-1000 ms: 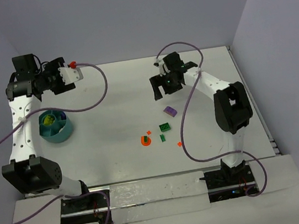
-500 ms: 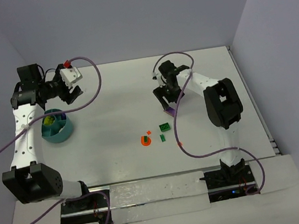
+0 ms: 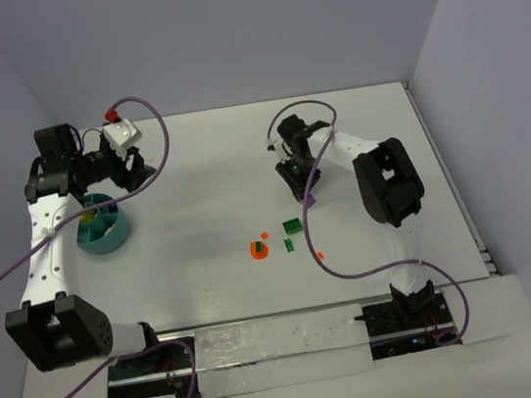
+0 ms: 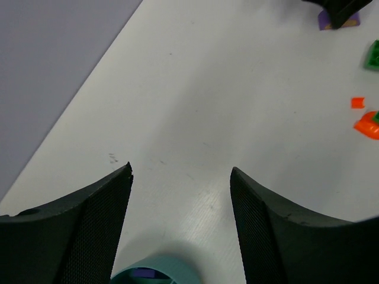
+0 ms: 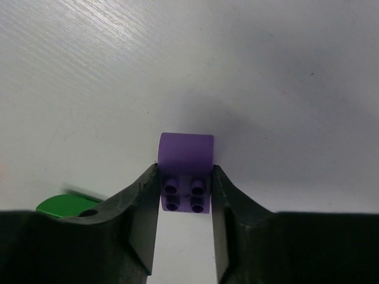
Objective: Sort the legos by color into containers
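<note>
Looking down on a white table (image 3: 202,168) boxed in by pale lilac walls (image 3: 222,27), we count one teal bowl (image 3: 106,244) at 9 o'clock. Near it is the left gripper (image 3: 135,170), its fingers spread and empty. At 3 o'clock the right gripper (image 5: 183,173) pinches one purple brick (image 5: 186,148). At 5 o'clock lie two green pieces (image 3: 292,225), one orange disc (image 3: 258,250) and two orange chips (image 3: 319,255).

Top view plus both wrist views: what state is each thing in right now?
left gripper: open, empty
right gripper: shut on the purple brick
purple brick: gripped on both sides, at table level
teal bowl: upright, lime pieces inside
green brick: loose on the table
round orange piece: loose on the table, green bit on top
</note>
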`<action>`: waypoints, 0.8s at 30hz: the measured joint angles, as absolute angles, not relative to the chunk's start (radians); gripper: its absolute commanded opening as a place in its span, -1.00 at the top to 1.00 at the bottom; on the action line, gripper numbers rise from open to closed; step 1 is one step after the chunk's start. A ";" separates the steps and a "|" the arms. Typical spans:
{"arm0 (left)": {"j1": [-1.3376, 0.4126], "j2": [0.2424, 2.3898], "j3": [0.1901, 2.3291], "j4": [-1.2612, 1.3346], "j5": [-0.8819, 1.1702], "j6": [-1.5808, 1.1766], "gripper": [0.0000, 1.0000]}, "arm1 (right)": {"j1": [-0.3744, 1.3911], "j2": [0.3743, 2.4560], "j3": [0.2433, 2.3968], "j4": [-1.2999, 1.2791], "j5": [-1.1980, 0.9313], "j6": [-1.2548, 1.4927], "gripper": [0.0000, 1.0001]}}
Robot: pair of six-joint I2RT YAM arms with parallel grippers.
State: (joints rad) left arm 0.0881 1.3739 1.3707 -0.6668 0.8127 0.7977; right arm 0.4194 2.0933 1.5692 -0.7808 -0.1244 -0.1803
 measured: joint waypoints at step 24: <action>-0.058 1.301 1.218 -0.668 1.287 0.619 -0.60 | 0.469 2.006 1.773 -0.835 -1.361 -0.105 0.81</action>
